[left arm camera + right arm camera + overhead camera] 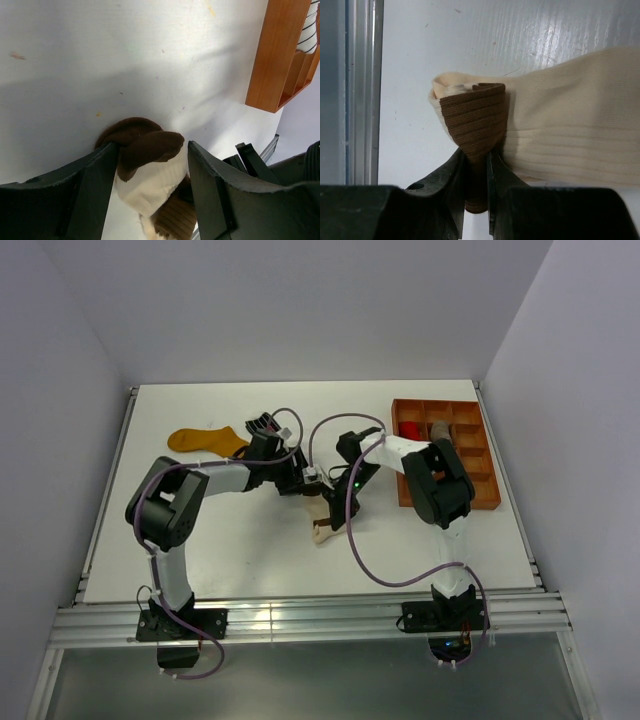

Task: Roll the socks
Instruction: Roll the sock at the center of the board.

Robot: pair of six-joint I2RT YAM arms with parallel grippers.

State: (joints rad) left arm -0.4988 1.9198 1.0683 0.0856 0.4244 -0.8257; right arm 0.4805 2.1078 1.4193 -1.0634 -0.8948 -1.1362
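Observation:
A cream sock [323, 530] with a brown toe and cuff lies mid-table between both grippers. My left gripper [305, 483] is part open around its bunched toe end: in the left wrist view the brown toe [145, 145] and cream fabric [150, 185] fill the gap between the fingers [95, 190]. My right gripper [335, 508] is shut on the sock's brown ribbed cuff [475, 120], which is pinched between its fingers [447, 185] while the cream body [570, 125] spreads to the right. A mustard-yellow sock [205, 440] lies flat at the back left, away from both grippers.
An orange-brown compartment tray [450, 505] stands at the back right, holding a red item [410, 428] and a rolled sock [440, 428]. Its corner shows in the left wrist view [270, 55] with a striped sock [310, 30] inside. A metal rail [362, 90] runs along the table's edge.

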